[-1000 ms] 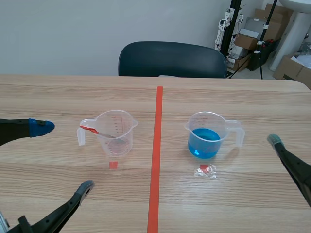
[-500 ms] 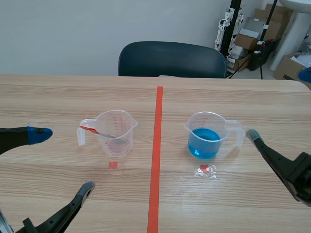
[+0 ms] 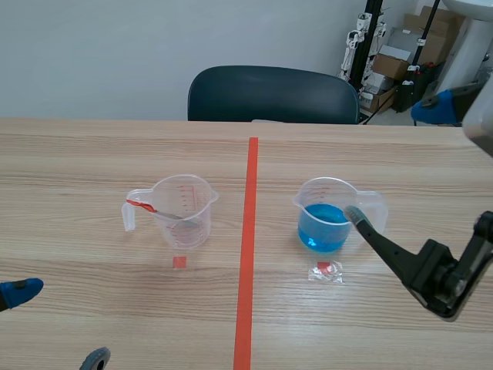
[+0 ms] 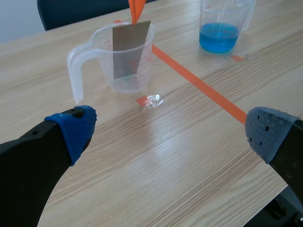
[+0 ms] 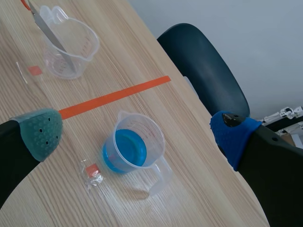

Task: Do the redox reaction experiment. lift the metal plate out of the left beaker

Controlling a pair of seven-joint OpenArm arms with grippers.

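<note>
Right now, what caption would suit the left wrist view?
Open left tool faces the clear beaker holding a metal plate; blue-liquid beaker beyond the orange tape.

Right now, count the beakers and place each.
2. The beaker holding the metal plate stands left of the tape line; the blue-liquid beaker stands right of it.

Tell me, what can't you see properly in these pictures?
1. Scene view: the left end effector is mostly cut off by the edge; only pad tips show.
2. Left wrist view: the orange tag above the metal plate runs out of frame.
3. Scene view: red markings on the left beaker are too small to read.
</note>
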